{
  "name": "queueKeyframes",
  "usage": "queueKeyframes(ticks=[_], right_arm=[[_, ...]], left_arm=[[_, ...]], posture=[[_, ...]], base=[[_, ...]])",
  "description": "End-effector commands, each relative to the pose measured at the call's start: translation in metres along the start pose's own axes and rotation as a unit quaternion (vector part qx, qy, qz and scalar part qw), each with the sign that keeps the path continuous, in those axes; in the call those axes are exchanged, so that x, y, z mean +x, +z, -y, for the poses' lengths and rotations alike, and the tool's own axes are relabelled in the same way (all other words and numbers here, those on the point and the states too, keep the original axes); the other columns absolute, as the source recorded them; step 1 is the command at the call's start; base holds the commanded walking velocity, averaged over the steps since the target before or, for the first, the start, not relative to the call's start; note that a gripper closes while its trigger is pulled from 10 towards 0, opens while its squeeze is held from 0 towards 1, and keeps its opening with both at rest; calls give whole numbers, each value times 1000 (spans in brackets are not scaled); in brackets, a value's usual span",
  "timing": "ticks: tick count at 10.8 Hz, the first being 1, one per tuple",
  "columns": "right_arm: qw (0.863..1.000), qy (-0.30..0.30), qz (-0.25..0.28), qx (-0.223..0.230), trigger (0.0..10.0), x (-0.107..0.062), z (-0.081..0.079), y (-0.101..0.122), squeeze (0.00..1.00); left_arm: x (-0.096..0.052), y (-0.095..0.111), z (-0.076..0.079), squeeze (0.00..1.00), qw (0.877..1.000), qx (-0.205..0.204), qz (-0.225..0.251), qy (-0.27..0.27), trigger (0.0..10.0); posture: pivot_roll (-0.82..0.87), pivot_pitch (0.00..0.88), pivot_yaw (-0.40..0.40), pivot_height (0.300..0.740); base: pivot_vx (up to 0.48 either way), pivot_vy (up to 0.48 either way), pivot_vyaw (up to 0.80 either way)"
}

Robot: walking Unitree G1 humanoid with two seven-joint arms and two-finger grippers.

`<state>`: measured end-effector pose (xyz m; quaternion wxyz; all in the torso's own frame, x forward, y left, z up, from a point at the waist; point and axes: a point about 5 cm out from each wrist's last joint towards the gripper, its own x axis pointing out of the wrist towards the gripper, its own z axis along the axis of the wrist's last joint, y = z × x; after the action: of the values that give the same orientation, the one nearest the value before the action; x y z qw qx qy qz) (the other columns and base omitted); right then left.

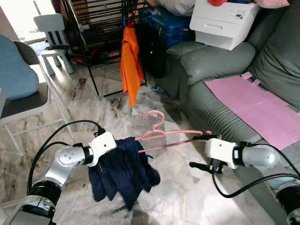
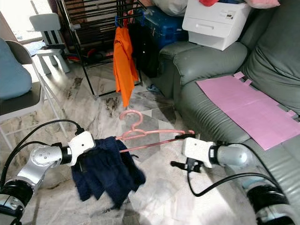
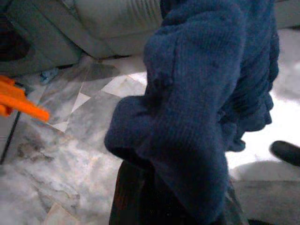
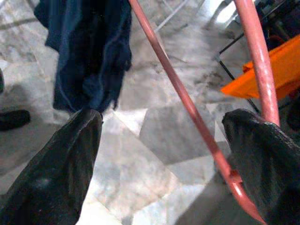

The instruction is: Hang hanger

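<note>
A pink hanger [image 1: 161, 134] hangs level above the floor between my two grippers, hook up. A dark blue garment [image 1: 124, 171] is draped over its left half and hangs down. My left gripper [image 1: 122, 146] is buried under that cloth at the hanger's left end and holds it; the left wrist view is mostly blue knit [image 3: 201, 93]. My right gripper [image 1: 198, 150] is open at the hanger's right end. In the right wrist view the hanger's bars [image 4: 178, 89] run between the spread fingers [image 4: 56, 173], with the corner close to the other finger.
A black drying rack [image 1: 93, 28] stands ahead with an orange shirt [image 1: 130, 65] hanging from it. A grey sofa [image 1: 211, 65] with a pink sheet [image 1: 258, 105] is on the right, a white box [image 1: 225, 21] on its arm. A grey chair [image 1: 28, 103] stands left.
</note>
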<state>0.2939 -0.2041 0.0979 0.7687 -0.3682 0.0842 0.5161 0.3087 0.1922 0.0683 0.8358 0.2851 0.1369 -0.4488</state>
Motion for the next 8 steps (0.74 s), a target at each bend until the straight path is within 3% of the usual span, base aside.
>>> queueKeyframes(ticks=[1,2,3,4,5,6,7,8], right_arm=[[1000,-17,-5,-6,10000,5,0,1,1000],[998,-52,-18,17,10000,16,-9,-5,1000],[995,-74,-8,62,10000,26,-18,-6,1000],[992,-95,-6,84,10000,34,-22,-6,906],[984,-130,9,119,10000,46,-25,-2,600],[979,-158,9,131,10000,51,-21,-1,522],[966,-203,22,156,10000,53,-9,3,192],[952,-244,31,182,10000,53,5,6,27]], left_arm=[[-2,11,-16,0,999,24,10,38,0],[-5,22,-31,0,994,-1,48,97,0],[-5,36,-38,0,986,-62,111,113,0],[-4,49,-43,0,976,-100,153,115,0],[-2,64,-44,0,973,-98,182,99,0],[-1,73,-41,0,972,-94,200,79,0],[0,83,-33,0,973,-82,213,44,0],[1,92,-26,0,972,-76,223,17,0]], posture=[[-177,0,69,740],[-178,0,70,740],[-178,0,69,740],[-175,0,66,740],[-171,0,65,740],[-170,0,65,740],[-168,0,65,740],[-168,0,63,740]], base=[[0,0,0],[0,0,0],[0,0,0],[0,0,0],[0,0,0],[0,0,0],[0,0,0],[0,0,0]])
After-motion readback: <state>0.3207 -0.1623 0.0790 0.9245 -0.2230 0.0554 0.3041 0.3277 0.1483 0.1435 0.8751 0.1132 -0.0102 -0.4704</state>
